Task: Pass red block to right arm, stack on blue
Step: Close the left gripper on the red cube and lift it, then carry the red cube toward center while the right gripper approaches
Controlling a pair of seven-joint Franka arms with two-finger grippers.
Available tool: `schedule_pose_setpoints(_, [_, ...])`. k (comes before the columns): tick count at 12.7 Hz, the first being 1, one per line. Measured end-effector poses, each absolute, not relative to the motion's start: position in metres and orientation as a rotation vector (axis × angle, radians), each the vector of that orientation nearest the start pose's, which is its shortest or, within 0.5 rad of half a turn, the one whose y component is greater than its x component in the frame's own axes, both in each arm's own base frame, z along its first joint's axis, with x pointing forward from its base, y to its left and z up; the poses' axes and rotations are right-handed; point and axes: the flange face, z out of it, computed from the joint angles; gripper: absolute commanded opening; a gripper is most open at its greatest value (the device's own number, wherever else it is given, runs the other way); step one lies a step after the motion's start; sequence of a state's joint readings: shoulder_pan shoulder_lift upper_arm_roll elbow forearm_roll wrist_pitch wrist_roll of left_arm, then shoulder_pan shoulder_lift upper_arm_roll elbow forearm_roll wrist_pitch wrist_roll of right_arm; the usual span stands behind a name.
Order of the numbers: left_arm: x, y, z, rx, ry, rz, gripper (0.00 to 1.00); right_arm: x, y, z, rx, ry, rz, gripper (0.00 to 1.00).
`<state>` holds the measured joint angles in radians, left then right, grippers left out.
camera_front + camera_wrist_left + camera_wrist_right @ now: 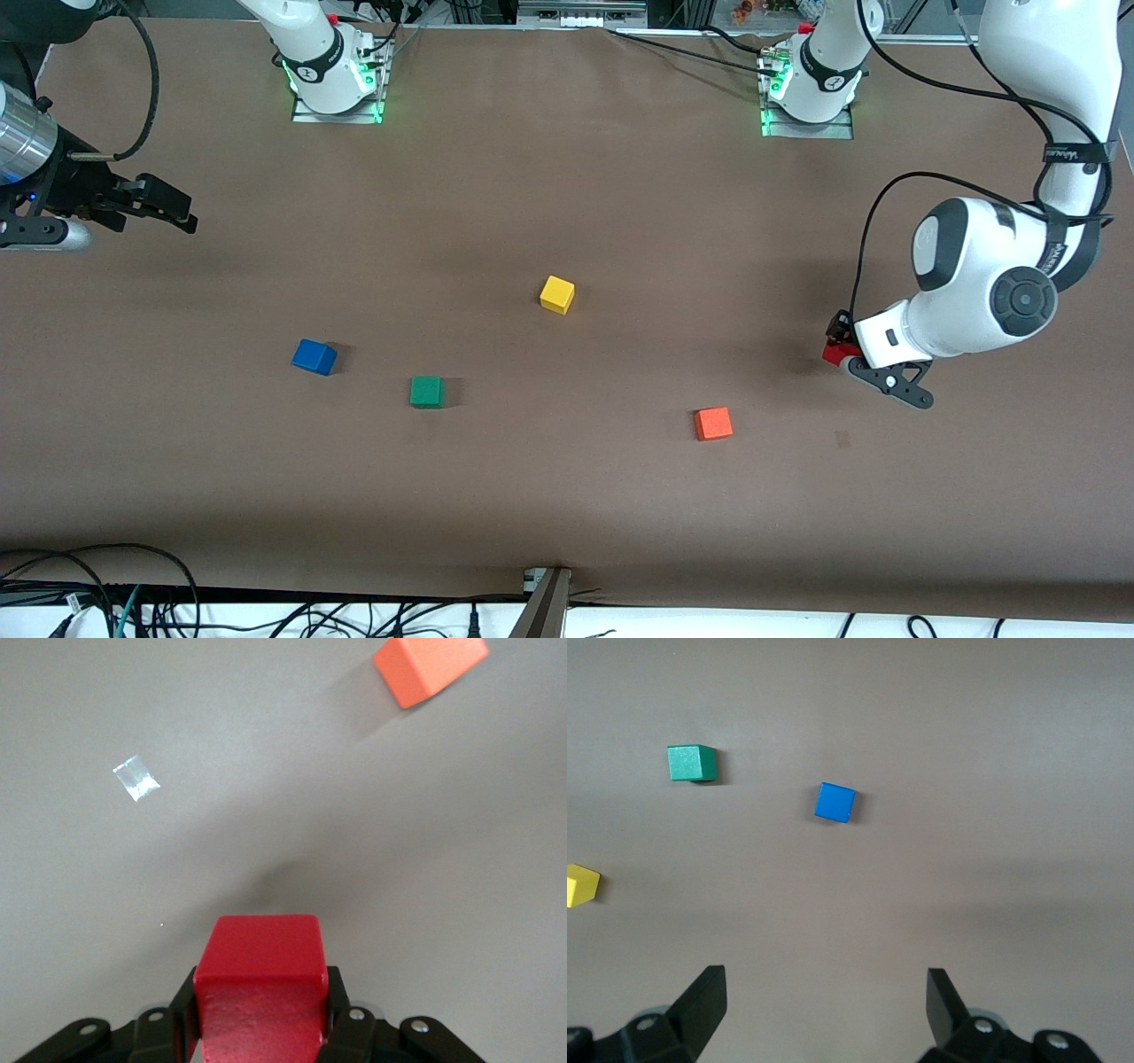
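Note:
My left gripper is shut on the red block, low over the table at the left arm's end. In the left wrist view the deep-red cube sits between the black fingers. The blue cube lies on the table toward the right arm's end; it also shows in the right wrist view. My right gripper is open and empty, up in the air over the right arm's end of the table, well apart from the blue cube.
A green cube lies beside the blue one. A yellow cube lies mid-table. An orange-red cube lies near the left gripper, nearer the front camera. A small tape patch is on the brown table.

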<state>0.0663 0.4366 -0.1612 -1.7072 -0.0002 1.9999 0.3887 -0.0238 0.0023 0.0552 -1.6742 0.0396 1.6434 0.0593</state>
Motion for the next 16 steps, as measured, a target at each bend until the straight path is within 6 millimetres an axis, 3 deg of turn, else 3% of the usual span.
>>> schedule_pose_setpoints(4, [0.658, -0.059, 0.358, -3.116, 0.991, 0.130, 0.00, 0.558, 0.021, 0.581, -3.103, 0.049, 0.054, 1.00])
schedule_pose_setpoints(8, [0.662, -0.054, 0.344, -3.225, 1.214, 0.054, 0.00, 0.556, 0.025, 0.578, -3.092, 0.043, 0.086, 1.00])
schedule_pose_setpoints(10, [0.663, -0.045, 0.329, -3.260, 1.332, 0.007, 0.00, 0.555, 0.042, 0.568, -2.985, 0.036, 0.167, 1.00])
schedule_pose_setpoints(13, [0.664, -0.047, 0.314, -3.366, 1.510, -0.124, 0.00, 0.562, 0.072, 0.550, -2.766, 0.042, 0.243, 1.00])
schedule_pose_setpoints(16, [0.662, -0.050, 0.281, -3.465, 1.741, -0.332, 0.00, 0.570, 0.126, 0.529, -2.584, 0.005, 0.309, 1.00])
